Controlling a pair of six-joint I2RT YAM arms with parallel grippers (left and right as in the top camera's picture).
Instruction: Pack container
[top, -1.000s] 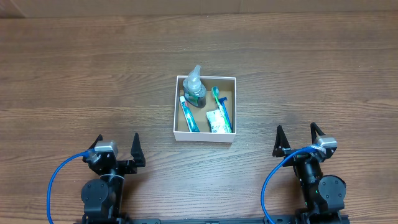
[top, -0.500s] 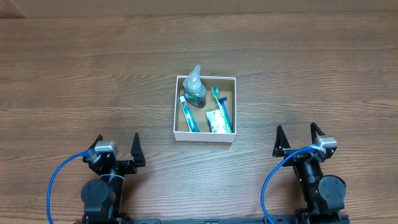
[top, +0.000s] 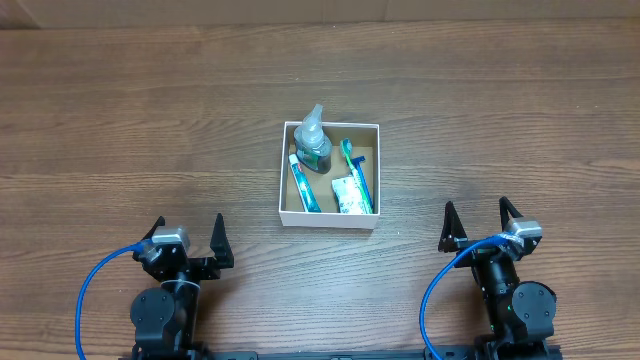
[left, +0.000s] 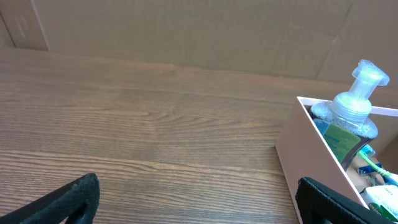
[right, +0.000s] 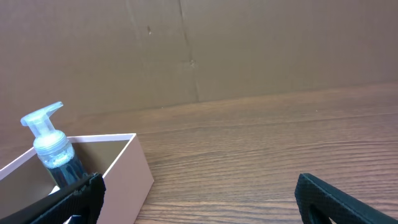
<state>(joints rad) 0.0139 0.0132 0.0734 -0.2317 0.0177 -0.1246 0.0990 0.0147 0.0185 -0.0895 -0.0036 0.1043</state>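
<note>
The container (top: 285, 170), a small white-walled cardboard box with a brown inside, sits at the middle of the table. It holds a clear pump bottle (top: 313, 140), a toothpaste tube (top: 303, 184), a blue-green toothbrush (top: 357, 176) and a small white-green packet (top: 347, 194). My left gripper (top: 188, 238) is open and empty at the near left, well short of the box. My right gripper (top: 479, 225) is open and empty at the near right. The box wall (left: 311, 155) and the bottle (left: 351, 115) show in the left wrist view; the box (right: 134, 171) and bottle (right: 53, 152) show in the right wrist view.
The wooden table (top: 120, 120) stretches all round the box. A brown cardboard wall (left: 186, 31) stands along the far edge of the table.
</note>
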